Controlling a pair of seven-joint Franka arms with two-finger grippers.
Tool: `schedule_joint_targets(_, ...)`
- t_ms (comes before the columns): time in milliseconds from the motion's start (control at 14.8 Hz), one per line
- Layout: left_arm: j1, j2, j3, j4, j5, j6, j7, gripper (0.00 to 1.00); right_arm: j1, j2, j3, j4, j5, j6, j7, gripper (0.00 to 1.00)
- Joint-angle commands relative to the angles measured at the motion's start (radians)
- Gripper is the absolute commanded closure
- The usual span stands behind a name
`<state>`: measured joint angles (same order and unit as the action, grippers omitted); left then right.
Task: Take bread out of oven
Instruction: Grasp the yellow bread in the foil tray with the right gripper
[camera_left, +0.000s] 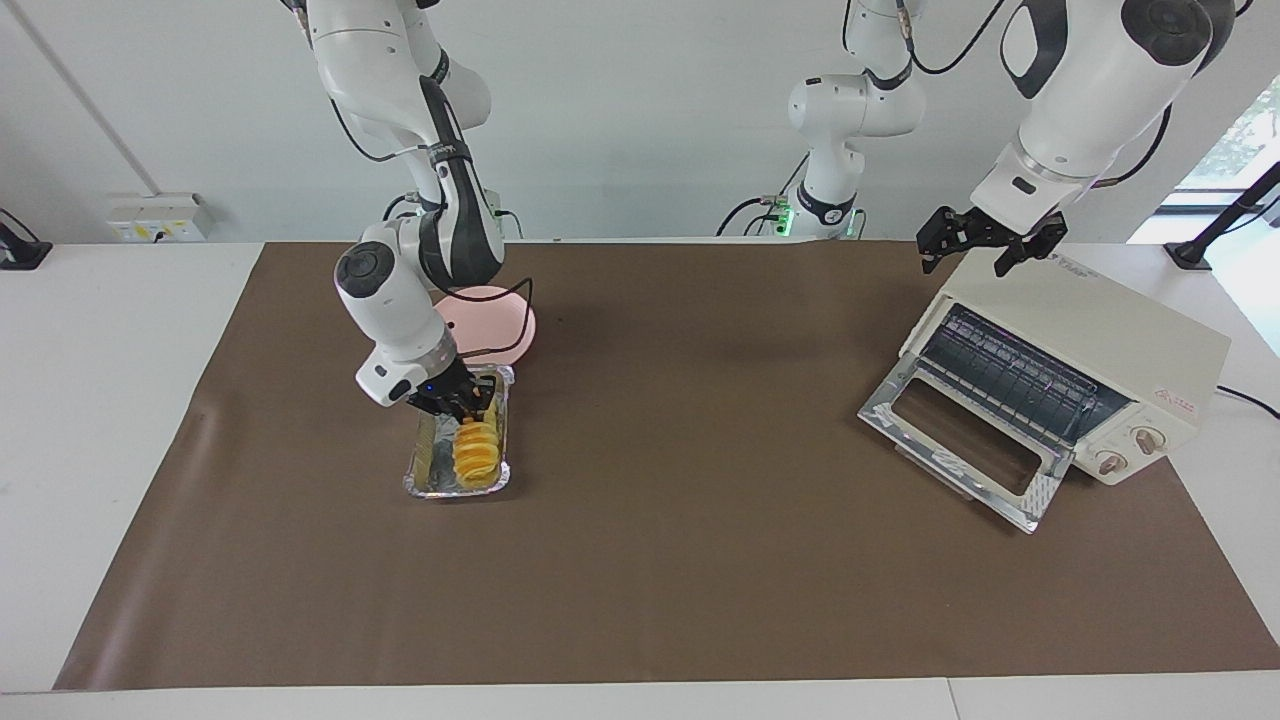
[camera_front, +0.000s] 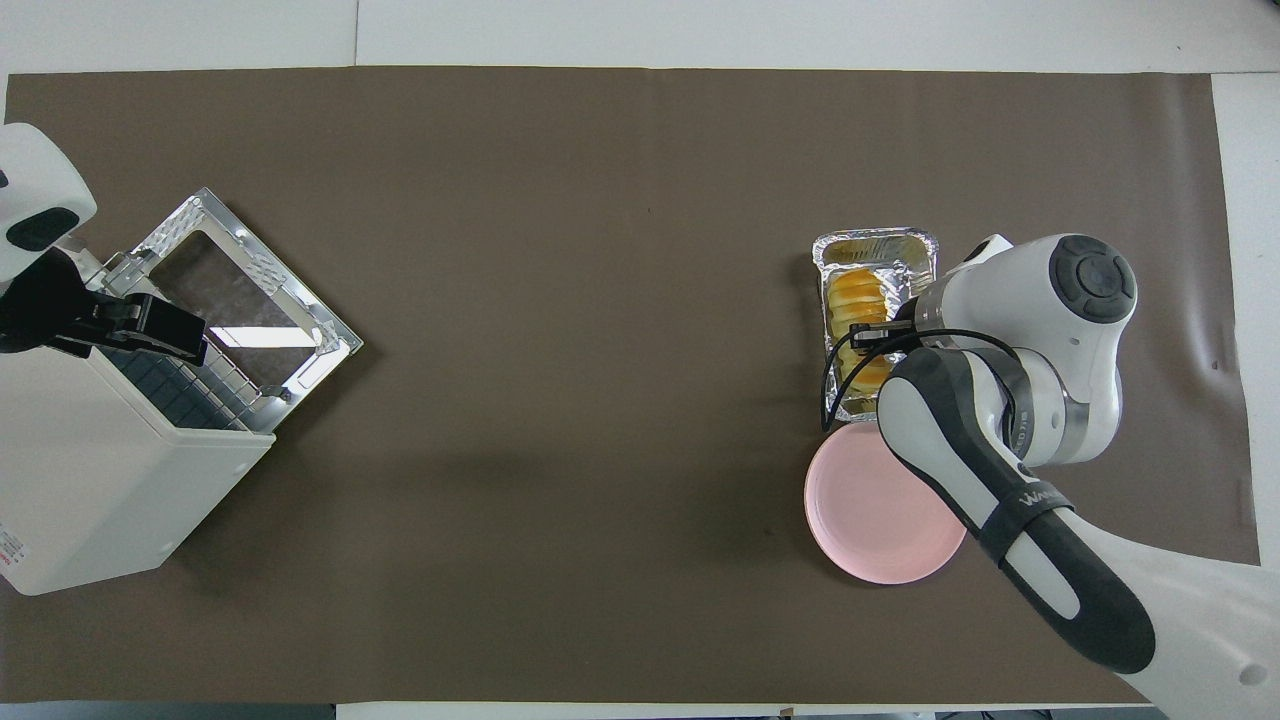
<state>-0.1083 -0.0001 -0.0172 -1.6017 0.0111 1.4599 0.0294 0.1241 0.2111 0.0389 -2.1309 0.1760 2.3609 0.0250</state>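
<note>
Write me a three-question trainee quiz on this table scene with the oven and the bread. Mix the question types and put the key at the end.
1. True or false: the oven door is closed.
2. The bread lies in: A) the oven, B) the foil tray, C) the pink plate.
3. Fill in: the left gripper hovers over the ____, while the right gripper is down at the bread.

Key: 1 false, the door hangs open. 2 B. 3 oven.

No legible text on anything.
</note>
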Motion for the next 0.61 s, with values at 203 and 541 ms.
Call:
schedule_joint_targets(203,0.015,-0.024,-0.006,-0.02,-0.016,0.013,0.004,0.0,-0.012,-0.031,0.003,0.049,0.01,-0.098,0.0,1.0)
schedule_joint_targets(541,0.015,-0.023,-0.006,-0.02,-0.016,0.013,0.004,0.0,-0.023,-0.203,-0.004,0.088,0.003,-0.397,0.016,1.0)
